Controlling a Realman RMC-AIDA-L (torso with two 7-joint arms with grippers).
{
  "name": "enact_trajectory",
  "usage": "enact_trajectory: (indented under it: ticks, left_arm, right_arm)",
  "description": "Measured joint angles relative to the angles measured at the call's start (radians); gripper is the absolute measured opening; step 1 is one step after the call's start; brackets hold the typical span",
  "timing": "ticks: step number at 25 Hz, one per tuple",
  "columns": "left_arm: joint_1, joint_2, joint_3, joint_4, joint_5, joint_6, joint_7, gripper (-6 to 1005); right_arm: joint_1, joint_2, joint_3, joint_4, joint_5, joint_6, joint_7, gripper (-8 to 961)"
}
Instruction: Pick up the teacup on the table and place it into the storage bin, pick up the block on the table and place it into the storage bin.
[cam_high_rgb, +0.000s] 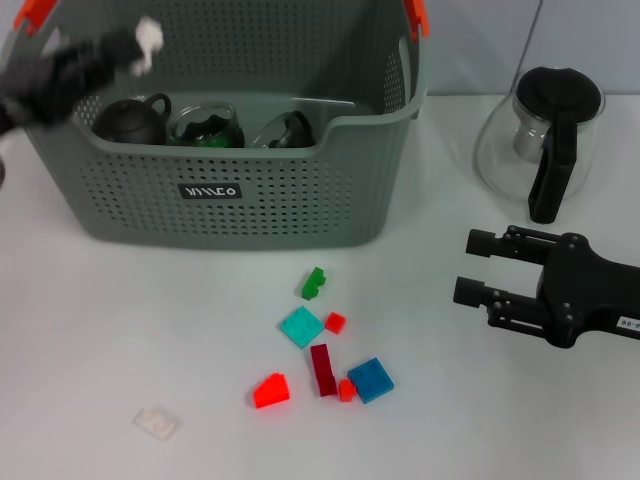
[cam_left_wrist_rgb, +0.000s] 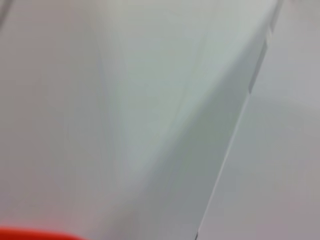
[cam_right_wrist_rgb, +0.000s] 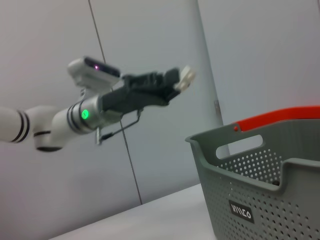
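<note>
Grey perforated plastic storage bin (cam_high_rgb: 250, 190), orange handle clips, black label (cam_high_rgb: 209, 191) on its front wall; stands at the far left of the white table (cam_high_rgb: 120, 330). Contents: dark teapot (cam_high_rgb: 130, 120), glass teacup (cam_high_rgb: 204, 128) with green inside, second glass vessel (cam_high_rgb: 285, 130).

Left gripper (cam_high_rgb: 140, 45), raised over the bin's left rim, fingers closed on a small white block (cam_high_rgb: 148, 40).

Loose blocks on the table in front of the bin: green (cam_high_rgb: 314, 283), teal (cam_high_rgb: 301, 326), small red (cam_high_rgb: 335, 322), dark red bar (cam_high_rgb: 323, 369), blue (cam_high_rgb: 370, 380), red wedge (cam_high_rgb: 270, 390); one clear block (cam_high_rgb: 157, 422) set apart nearer the left.

Glass pitcher (cam_high_rgb: 540, 140) with black lid and handle, right of the bin.

Right gripper (cam_high_rgb: 470, 268), held well above the table near the pitcher, fingers spread, empty.
</note>
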Motion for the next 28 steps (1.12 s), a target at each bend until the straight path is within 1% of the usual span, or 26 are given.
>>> enact_trajectory:
  ticks: [2, 4, 5, 7, 8, 9, 10, 13, 16, 17, 20, 22, 28]
  left_arm:
    - [-0.034, 0.011, 0.009, 0.01, -0.006, -0.033, -0.047, 180]
    - [-0.062, 0.023, 0.038, 0.023, -0.005, -0.082, -0.076, 181]
    - [-0.072, 0.028, 0.069, 0.034, -0.004, -0.114, -0.089, 181]
    - [-0.083, 0.036, 0.163, 0.074, 0.005, -0.195, -0.12, 181]
    - [-0.085, 0.037, 0.216, 0.106, 0.018, -0.245, -0.143, 181]
    - [-0.086, 0.036, 0.25, 0.128, 0.027, -0.273, -0.158, 180]
    - [-0.086, 0.03, 0.311, 0.17, 0.054, -0.337, -0.188, 180]
    - [-0.089, 0.016, 0.431, 0.232, 0.116, -0.455, -0.229, 181]
    - [-0.106, 0.013, 0.537, 0.249, 0.207, -0.562, -0.275, 188]
    - [-0.113, 0.012, 0.56, 0.249, 0.239, -0.593, -0.295, 192]
    - [-0.136, 0.007, 0.606, 0.248, 0.337, -0.661, -0.347, 203]
    - [-0.149, -0.004, 0.615, 0.248, 0.406, -0.701, -0.384, 210]
    - [-0.155, -0.008, 0.616, 0.251, 0.449, -0.741, -0.484, 231]
  right_arm:
    - [0.002, 0.001, -0.002, 0.0, 0.0, 0.0, 0.0, 674]
    - [0.002, 0.003, -0.003, 0.0, 0.0, 0.0, -0.001, 674]
    - [0.002, 0.004, -0.002, 0.0, 0.0, 0.0, -0.002, 674]
    - [0.002, 0.007, 0.0, 0.0, 0.0, 0.0, -0.004, 673]
    - [0.002, 0.008, 0.0, 0.0, 0.0, 0.001, -0.005, 673]
    - [0.003, 0.009, 0.0, 0.0, 0.0, 0.002, -0.005, 673]
    - [0.004, 0.009, -0.001, 0.0, 0.0, 0.003, -0.005, 673]
    - [0.007, 0.011, -0.002, 0.0, 0.0, 0.005, -0.005, 674]
    - [0.008, 0.011, -0.003, 0.0, 0.0, 0.006, -0.003, 674]
    - [0.008, 0.011, -0.003, 0.0, 0.0, 0.006, -0.003, 674]
    - [0.008, 0.011, -0.003, 0.0, 0.0, 0.007, -0.002, 674]
    - [0.008, 0.011, -0.003, 0.0, 0.0, 0.007, -0.002, 674]
    - [0.004, 0.01, 0.0, 0.0, 0.0, 0.008, -0.004, 674]
